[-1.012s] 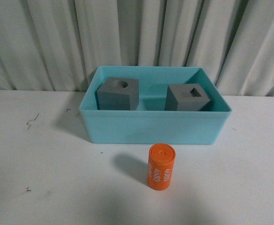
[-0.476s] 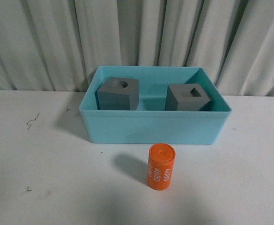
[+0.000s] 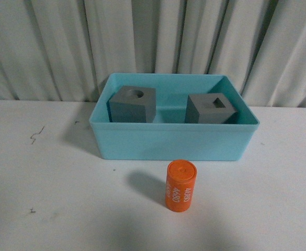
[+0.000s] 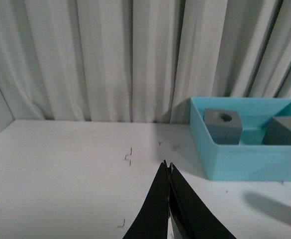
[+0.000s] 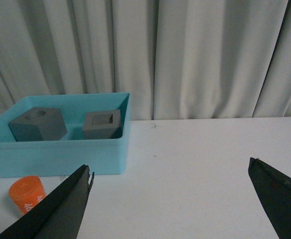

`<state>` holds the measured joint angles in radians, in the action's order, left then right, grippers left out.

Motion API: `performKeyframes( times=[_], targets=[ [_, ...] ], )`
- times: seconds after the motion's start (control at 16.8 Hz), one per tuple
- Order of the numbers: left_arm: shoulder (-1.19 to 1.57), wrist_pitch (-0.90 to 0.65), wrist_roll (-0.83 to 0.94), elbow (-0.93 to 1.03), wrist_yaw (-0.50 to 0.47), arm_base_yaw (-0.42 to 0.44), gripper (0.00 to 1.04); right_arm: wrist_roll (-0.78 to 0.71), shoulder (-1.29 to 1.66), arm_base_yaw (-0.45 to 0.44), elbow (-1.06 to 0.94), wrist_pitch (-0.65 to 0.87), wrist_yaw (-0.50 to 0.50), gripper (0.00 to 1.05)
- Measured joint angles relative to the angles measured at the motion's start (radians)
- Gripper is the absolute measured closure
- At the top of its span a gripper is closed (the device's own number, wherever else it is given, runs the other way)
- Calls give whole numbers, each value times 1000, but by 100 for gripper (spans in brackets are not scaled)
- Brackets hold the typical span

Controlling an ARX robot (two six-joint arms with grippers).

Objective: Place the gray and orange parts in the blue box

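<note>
Two gray cubes sit inside the blue box (image 3: 173, 141): the one with a round recess (image 3: 133, 104) on the left, the one with a square recess (image 3: 211, 109) on the right. The orange cylinder (image 3: 180, 185) with white lettering stands upright on the table just in front of the box. Neither arm shows in the front view. My left gripper (image 4: 168, 165) is shut with nothing in it, over the table left of the blue box (image 4: 244, 157). My right gripper (image 5: 170, 167) is wide open over bare table, right of the blue box (image 5: 60, 152) and the orange cylinder (image 5: 27, 193).
A white tabletop (image 3: 48, 172) runs up to a pale pleated curtain (image 3: 48, 47) behind the box. Small dark scuff marks (image 3: 36, 135) dot the table's left side.
The orange cylinder has not moved or turned. The box and cubes have not moved.
</note>
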<state>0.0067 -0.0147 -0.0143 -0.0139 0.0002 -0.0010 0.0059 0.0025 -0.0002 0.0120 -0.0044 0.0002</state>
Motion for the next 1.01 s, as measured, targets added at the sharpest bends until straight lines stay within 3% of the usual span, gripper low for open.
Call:
performKeyframes(
  times=[0.24, 0.3, 0.42, 0.48, 0.6, 0.65, 0.71, 0.77, 0.89, 1.01],
  targets=[
    [0, 18, 0, 3, -1, 0, 103, 0, 0, 0, 0, 1, 0, 6],
    [0, 18, 0, 3, 0, 0, 98, 0, 0, 0, 0, 1, 0, 6],
    [0, 18, 0, 3, 0, 0, 71, 16, 16, 0, 15, -62, 13, 6],
    [0, 18, 0, 3, -2, 0, 60, 76, 184, -42, 106, -225, -1, 6],
    [0, 18, 0, 3, 0, 0, 35, 92, 632, -259, 298, 15, -166, 6],
    [0, 18, 0, 3, 0, 0, 24, 60, 790, -268, 396, 127, -239, 6],
    [0, 18, 0, 3, 0, 0, 13, 6, 936, -240, 484, 199, -304, 6],
    [0, 18, 0, 3, 0, 0, 5, -51, 1068, -187, 557, 179, -366, 6],
    [0, 18, 0, 3, 0, 0, 7, -178, 1265, -46, 606, 146, -448, 6],
    [0, 18, 0, 3, 0, 0, 7, -278, 1367, 96, 638, 118, -456, 6]
  ],
)
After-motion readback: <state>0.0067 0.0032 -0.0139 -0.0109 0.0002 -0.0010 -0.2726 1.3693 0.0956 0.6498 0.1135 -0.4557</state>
